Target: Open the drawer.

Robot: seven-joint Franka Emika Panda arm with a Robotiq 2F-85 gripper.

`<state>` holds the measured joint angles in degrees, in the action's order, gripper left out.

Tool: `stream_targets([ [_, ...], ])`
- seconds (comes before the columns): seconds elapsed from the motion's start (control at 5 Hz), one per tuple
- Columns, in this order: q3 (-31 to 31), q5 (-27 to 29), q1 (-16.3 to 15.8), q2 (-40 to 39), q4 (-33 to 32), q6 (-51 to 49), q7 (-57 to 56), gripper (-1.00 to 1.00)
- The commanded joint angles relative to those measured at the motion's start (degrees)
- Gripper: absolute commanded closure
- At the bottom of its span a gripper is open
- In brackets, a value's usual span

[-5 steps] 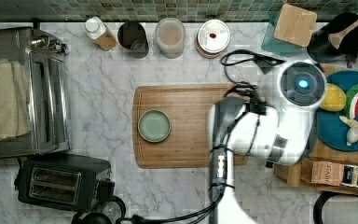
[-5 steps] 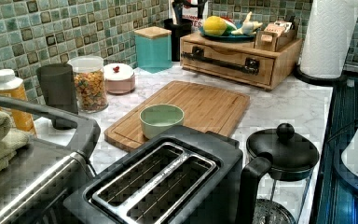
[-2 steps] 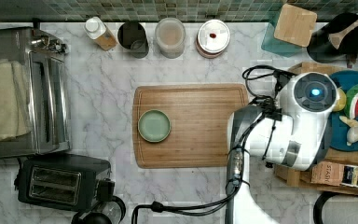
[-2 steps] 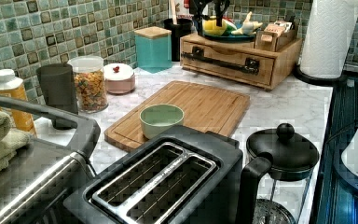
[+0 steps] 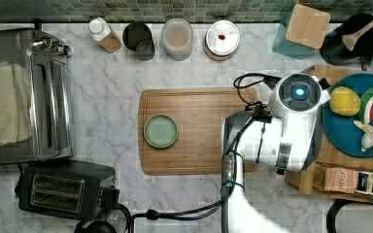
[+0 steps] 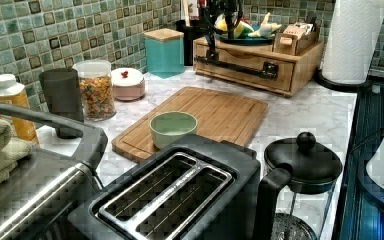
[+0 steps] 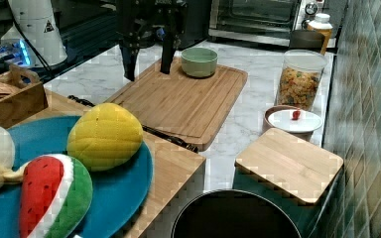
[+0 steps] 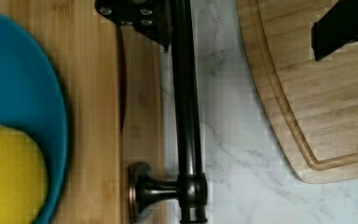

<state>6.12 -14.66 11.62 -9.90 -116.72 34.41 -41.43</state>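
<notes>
The drawer (image 6: 240, 56) is set in a bamboo box at the far end of the counter, with a long black bar handle (image 6: 240, 70) across its front. The wrist view has the handle (image 8: 186, 116) running along the drawer front (image 8: 142, 121), with a thin dark slit between that front and the box top. My gripper (image 8: 240, 21) is open above the handle, one finger (image 8: 140, 16) over the box side and the other over the cutting board. My gripper (image 7: 149, 64) hangs open in the right view. From above, my arm (image 5: 281, 131) covers the drawer front.
A cutting board (image 5: 194, 131) carrying a green bowl (image 5: 161, 130) lies just in front of the box. A blue plate (image 5: 342, 136) of toy fruit rests on the box top. Jars line the tiled wall. A toaster (image 6: 170, 200), a French press (image 6: 300, 165) and a paper towel roll (image 6: 352, 40) stand around.
My arm has shifted slightly toward the top view's bottom, still by the box. In the left view the gripper has come down in front of the handle's left end.
</notes>
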Motion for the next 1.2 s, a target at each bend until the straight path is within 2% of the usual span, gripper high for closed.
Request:
stream_targets([
  [0.2, 3.33, -3.90, 3.92, -1.80, -1.86, 10.39, -6.81, -1.00],
  [1.0, 0.35, 1.93, 6.35, -3.53, -8.30, 16.18, -4.13, -1.00],
  [1.2, -0.08, 1.61, 6.68, -3.92, -8.17, 15.93, -3.64, -1.00],
])
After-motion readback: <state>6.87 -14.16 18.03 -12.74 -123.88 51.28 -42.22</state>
